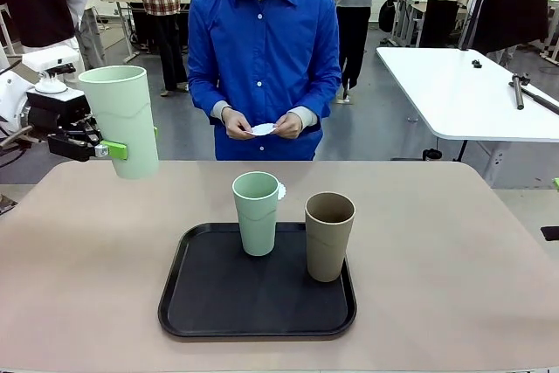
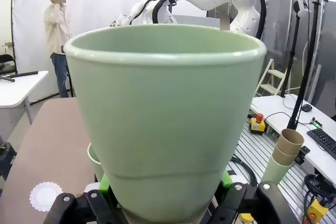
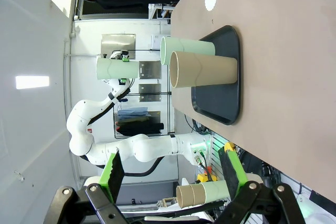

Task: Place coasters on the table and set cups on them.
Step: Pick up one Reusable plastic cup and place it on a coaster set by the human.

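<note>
Beige desk (image 1: 87, 242), left end: the left fingers (image 1: 113, 149) clench an upright mint cup (image 1: 122, 120) aloft; the bare coaster (image 2: 45, 196) lies below and ahead of them, behind the tray (image 1: 188, 303). Right fingers (image 3: 113, 174) hang released, farther off.

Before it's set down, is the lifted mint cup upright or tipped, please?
Upright: the lifted mint cup has its rim on top and base below.
</note>
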Action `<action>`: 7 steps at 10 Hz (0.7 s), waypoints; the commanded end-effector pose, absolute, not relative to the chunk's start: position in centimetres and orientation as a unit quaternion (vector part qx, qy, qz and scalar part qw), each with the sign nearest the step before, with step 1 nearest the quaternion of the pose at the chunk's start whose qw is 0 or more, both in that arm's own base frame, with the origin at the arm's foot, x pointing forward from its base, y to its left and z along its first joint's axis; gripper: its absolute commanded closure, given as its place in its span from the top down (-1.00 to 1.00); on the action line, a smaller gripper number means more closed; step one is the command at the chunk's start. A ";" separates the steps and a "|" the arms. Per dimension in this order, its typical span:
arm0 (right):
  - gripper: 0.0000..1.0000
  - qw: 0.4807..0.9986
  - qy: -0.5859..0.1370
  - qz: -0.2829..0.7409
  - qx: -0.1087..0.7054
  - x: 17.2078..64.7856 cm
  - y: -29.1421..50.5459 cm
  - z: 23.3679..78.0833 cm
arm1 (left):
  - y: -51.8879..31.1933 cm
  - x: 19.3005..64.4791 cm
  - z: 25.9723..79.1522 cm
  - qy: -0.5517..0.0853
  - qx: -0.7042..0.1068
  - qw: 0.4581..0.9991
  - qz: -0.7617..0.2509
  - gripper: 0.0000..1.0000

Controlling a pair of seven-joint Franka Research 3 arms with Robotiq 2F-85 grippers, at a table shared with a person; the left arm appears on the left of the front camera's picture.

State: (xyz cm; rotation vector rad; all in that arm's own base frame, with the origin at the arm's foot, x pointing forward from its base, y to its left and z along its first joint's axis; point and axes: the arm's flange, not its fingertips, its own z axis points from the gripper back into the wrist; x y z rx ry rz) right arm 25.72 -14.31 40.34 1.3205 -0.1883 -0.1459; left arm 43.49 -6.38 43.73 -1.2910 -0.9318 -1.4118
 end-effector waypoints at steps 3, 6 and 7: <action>1.00 0.779 -0.090 -0.070 0.617 25.9 -14.3 40.5 | -8.4 50.6 43.1 -0.362 -0.550 0.475 -0.583 0.67; 1.00 0.779 -0.090 -0.070 0.617 25.9 -14.3 40.5 | -11.0 58.2 42.7 -0.366 -0.534 0.500 -0.575 0.67; 1.00 0.779 -0.090 -0.070 0.617 25.9 -14.3 40.5 | -12.4 60.1 42.1 -0.361 -0.527 0.510 -0.577 0.67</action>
